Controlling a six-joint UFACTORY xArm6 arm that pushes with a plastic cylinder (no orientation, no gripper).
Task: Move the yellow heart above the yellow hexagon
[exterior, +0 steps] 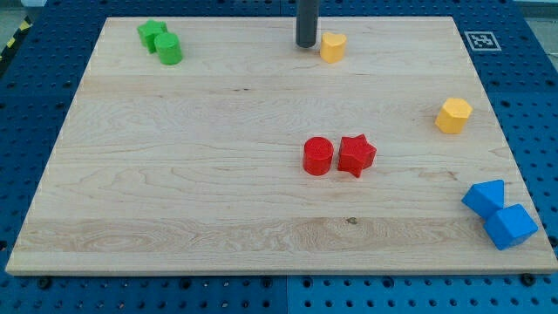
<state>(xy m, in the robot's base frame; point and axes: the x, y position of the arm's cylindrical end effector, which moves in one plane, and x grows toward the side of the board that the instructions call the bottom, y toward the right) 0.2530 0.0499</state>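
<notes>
The yellow heart [332, 46] lies near the view's top, right of centre. The yellow hexagon [453, 115] lies at the view's right, below and to the right of the heart. My tip [306, 44] stands just left of the yellow heart, close to it or touching its left side.
A green star [152, 34] and a green cylinder [169, 49] sit together at the top left. A red cylinder [317, 156] and a red star [356, 155] sit side by side at the centre. Two blue blocks [499, 214] sit at the bottom right near the board's edge [279, 266].
</notes>
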